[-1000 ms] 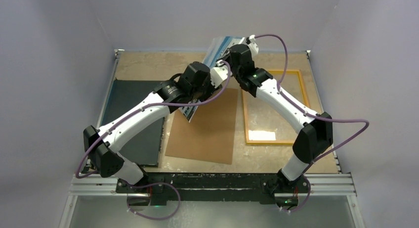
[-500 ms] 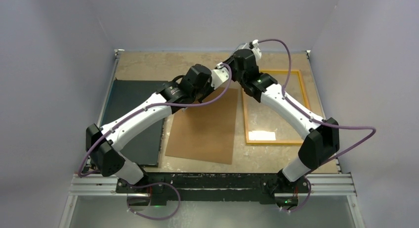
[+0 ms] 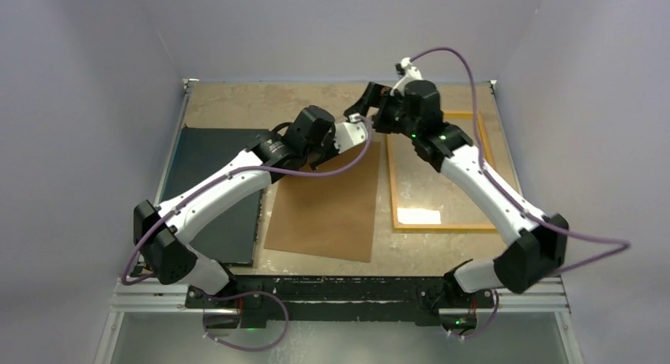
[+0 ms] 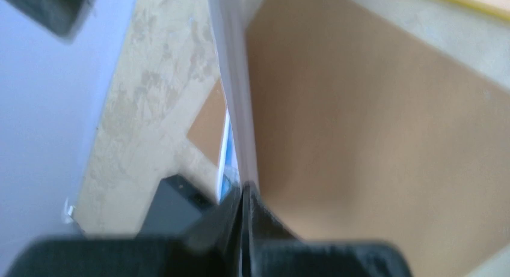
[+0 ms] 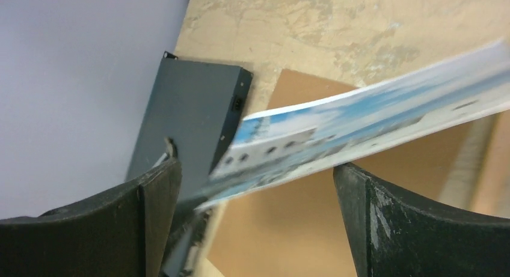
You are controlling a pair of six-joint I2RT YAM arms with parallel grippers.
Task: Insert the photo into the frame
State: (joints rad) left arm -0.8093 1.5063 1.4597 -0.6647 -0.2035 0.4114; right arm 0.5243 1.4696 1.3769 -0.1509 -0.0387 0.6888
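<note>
Two grippers met at the photo [image 5: 361,118] over the tabletop's [image 3: 253,103] far middle. The left gripper [image 4: 243,196] was clenched on its edge, holding it edge-up above the board [image 3: 324,214]. The right gripper [image 5: 255,169] gaped, released, its fingers either side of it. The frame [image 3: 419,227] lay flat by the right edge.

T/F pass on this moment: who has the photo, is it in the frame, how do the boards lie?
1. The left gripper is shut on the photo. True.
2. The right gripper clamps the photo too. False: its jaws stand open on either side of it.
3. The photo lies in the frame. False: it is held up in the air, not laid in.
4. The brown backing board lies between the black board and the frame. True.
</note>
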